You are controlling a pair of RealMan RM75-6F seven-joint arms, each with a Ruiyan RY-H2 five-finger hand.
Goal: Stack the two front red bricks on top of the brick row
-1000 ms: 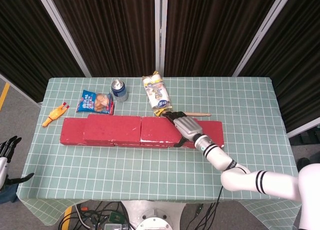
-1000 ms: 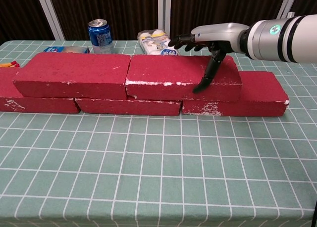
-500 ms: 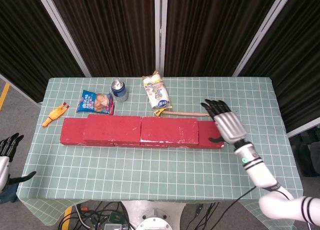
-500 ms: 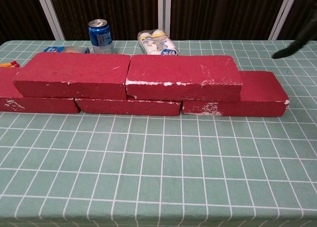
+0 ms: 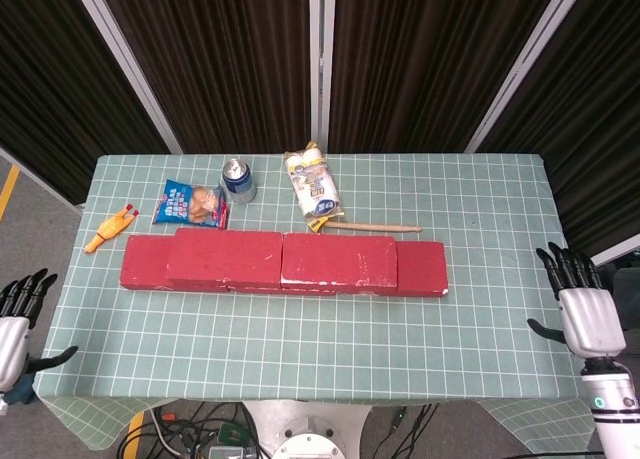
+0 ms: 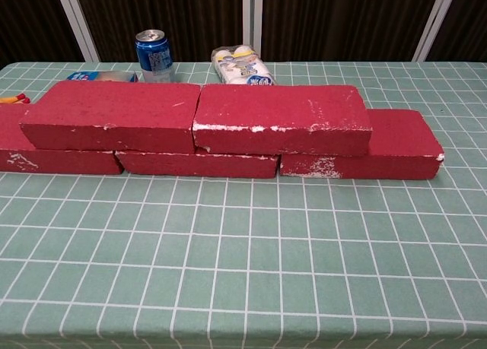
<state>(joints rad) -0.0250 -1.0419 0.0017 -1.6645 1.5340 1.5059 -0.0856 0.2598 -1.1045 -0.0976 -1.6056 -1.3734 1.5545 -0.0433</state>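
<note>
Two red bricks lie end to end on top of a lower row of red bricks: the left upper brick (image 5: 224,255) (image 6: 110,115) and the right upper brick (image 5: 338,259) (image 6: 280,118). The lower row (image 5: 420,267) (image 6: 365,145) sticks out at both ends. My right hand (image 5: 583,307) hangs off the table's right edge, fingers spread, holding nothing. At the far left, below the table's corner, my left hand (image 5: 14,323) is likewise open and empty. The chest view shows neither hand.
Behind the bricks on the green checked tablecloth (image 5: 300,339) stand a blue can (image 5: 238,178) (image 6: 154,55), a blue snack bag (image 5: 191,204), a clear food packet (image 5: 312,184) (image 6: 242,68), a wooden stick (image 5: 375,227) and a yellow rubber chicken (image 5: 110,228).
My right hand let go of the right upper brick and drew back to the right, off the table's edge. The bricks stayed put. The left hand barely moved.
</note>
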